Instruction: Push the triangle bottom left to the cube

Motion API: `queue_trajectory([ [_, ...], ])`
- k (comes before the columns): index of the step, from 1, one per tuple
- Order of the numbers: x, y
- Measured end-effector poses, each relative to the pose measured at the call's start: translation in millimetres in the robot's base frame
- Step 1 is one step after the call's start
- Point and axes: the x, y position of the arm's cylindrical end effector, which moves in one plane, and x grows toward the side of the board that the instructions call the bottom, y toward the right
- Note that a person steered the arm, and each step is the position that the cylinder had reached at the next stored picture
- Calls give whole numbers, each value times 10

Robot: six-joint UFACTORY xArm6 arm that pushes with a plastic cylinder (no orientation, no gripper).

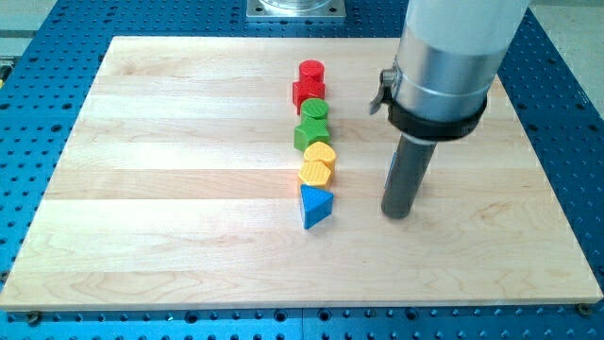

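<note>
A blue triangle block (316,206) lies on the wooden board (170,189) at the bottom of a column of blocks near the middle. My tip (397,212) rests on the board to the view's right of the blue triangle, about a block and a half away and not touching it. Above the triangle the column holds two yellow blocks (318,163), two green blocks (312,123) and two red blocks (310,82), the topmost a red cylinder. I cannot make out a cube; the thick arm hides part of the board at the top right.
The wide silver and black arm body (444,66) hangs over the board's upper right. A blue perforated table (38,57) surrounds the board. A metal base plate (296,8) sits at the view's top centre.
</note>
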Motion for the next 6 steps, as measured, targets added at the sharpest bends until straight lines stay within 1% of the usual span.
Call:
queue_trajectory([
  [1,-295,304],
  [2,-420,580],
  [3,-243,523],
  [5,389,-948],
  [6,567,-1647],
])
